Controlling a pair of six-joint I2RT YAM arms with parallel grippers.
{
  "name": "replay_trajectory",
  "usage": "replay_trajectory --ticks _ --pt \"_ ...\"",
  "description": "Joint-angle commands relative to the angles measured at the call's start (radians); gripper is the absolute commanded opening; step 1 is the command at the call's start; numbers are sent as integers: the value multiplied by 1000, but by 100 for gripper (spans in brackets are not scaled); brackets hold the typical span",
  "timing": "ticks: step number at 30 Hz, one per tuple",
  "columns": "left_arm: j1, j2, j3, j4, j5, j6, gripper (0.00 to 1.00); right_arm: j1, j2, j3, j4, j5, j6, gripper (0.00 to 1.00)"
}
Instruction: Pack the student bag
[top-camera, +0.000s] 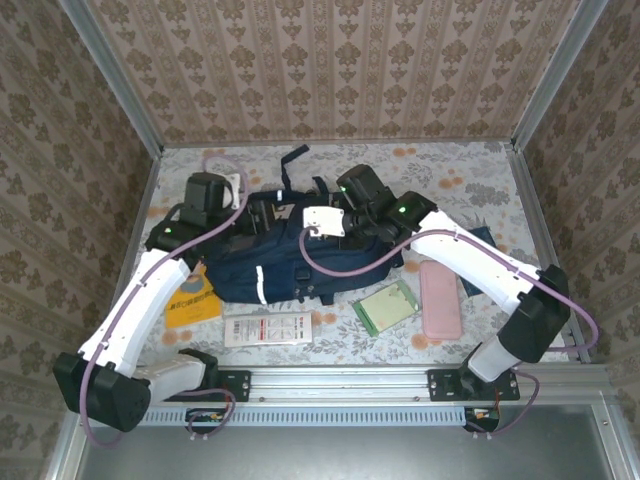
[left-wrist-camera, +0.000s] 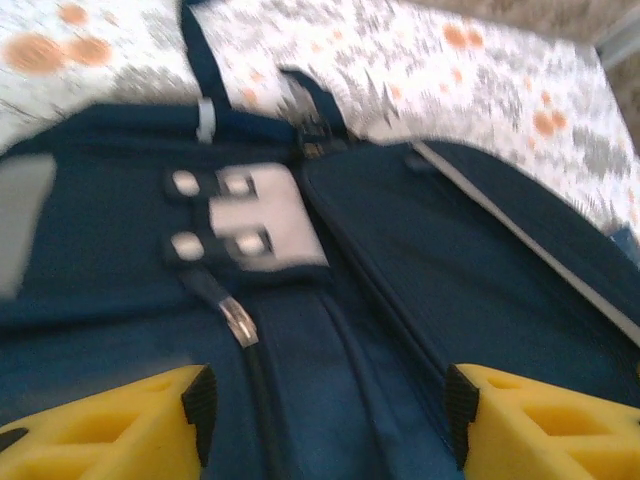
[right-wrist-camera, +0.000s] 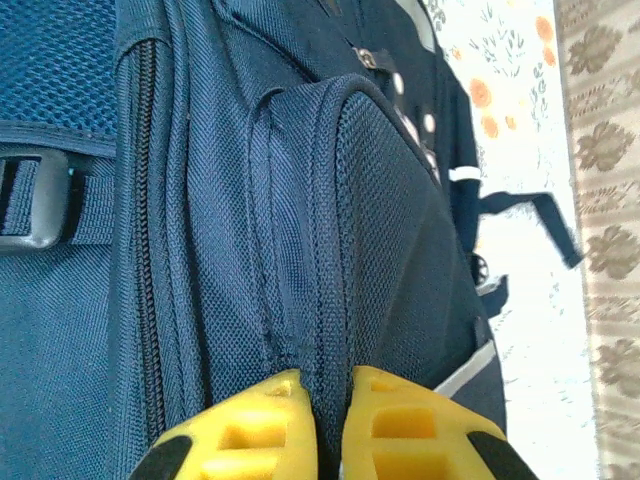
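Left wrist: blurred student bag (left-wrist-camera: 450, 260) behind half-cropped left gripper (left-wrist-camera: 330, 402).

You have the bag (right-wrist-camera: 400, 220) in coarse, matt woven cloth with a smooth dark plastic buckle (right-wrist-camera: 35, 205), and the right gripper (right-wrist-camera: 328, 390) in matt yellow plastic.

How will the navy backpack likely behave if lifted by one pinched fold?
Probably floppy: the student bag lies slumped and creased, so it should sag. Its coarse weave likely gives the right gripper, shut on a piped seam, decent grip. Flat-lying, it seems unlikely to roll.
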Motion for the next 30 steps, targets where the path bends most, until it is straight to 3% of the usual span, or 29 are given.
replay_trajectory --ticks 1,4,7,11,16,17,19,21,26,28,30 --pt "-76 -1 -22 -53 -32 54 68 -13 3 -67 146 73 152 0" --pt "-101 15 -9 -87 -65 108 73 -28 -12 -133 166 133 114 0" --pt "-151 62 44 -130 -120 186 76 -36 -83 -233 196 121 -21 0" --pt "-254 166 100 -118 -142 357 80 -92 -172 -302 247 -28 -64 0" --pt "-305 221 57 80 -115 527 82 -165 -232 -315 249 -138 -60 1" --pt "-303 222 52 113 -122 531 82 -178 -233 -314 241 -154 -51 7" --pt "-293 232 71 129 -107 542 82 -206 -235 -310 230 -189 -14 31" --pt "-280 250 112 124 -94 541 82 -230 -251 -317 225 -230 29 47" --pt "-251 358 264 26 -136 404 84 -278 -381 -424 399 -344 251 54" --pt "-231 421 337 -46 -95 298 83 -299 -444 -507 565 -300 414 60" --pt "-208 495 406 -106 1 158 80 -309 -495 -568 655 -213 567 58"
